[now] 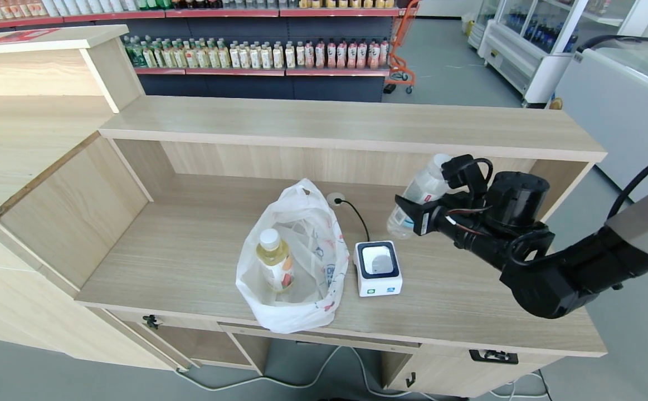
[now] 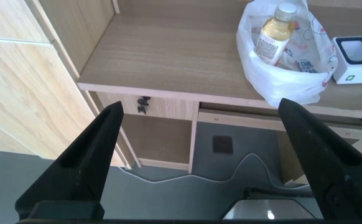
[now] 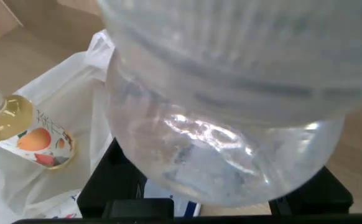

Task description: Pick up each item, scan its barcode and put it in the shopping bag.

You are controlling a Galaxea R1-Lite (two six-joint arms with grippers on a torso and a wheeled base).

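Note:
My right gripper (image 1: pixel 421 209) is shut on a clear water bottle (image 1: pixel 421 192), held tilted above the counter, just right of and behind the scanner (image 1: pixel 378 267). In the right wrist view the water bottle (image 3: pixel 231 124) is close up, its base toward the bag. The white shopping bag (image 1: pixel 296 262) stands open on the counter left of the scanner, with a yellow juice bottle (image 1: pixel 274 262) upright inside. My left gripper (image 2: pixel 203 162) hangs open higher than the counter's front edge, off to the left; there the bag (image 2: pixel 287 56) and juice bottle (image 2: pixel 274 34) lie far off.
The scanner's black cable (image 1: pixel 357 214) runs back to a port in the counter (image 1: pixel 190 245). A raised shelf (image 1: pixel 346 125) borders the back, a side wall (image 1: pixel 67 211) the left. Drawers and cupboard doors (image 2: pixel 162 134) sit under the front edge. Store shelves of bottles stand behind.

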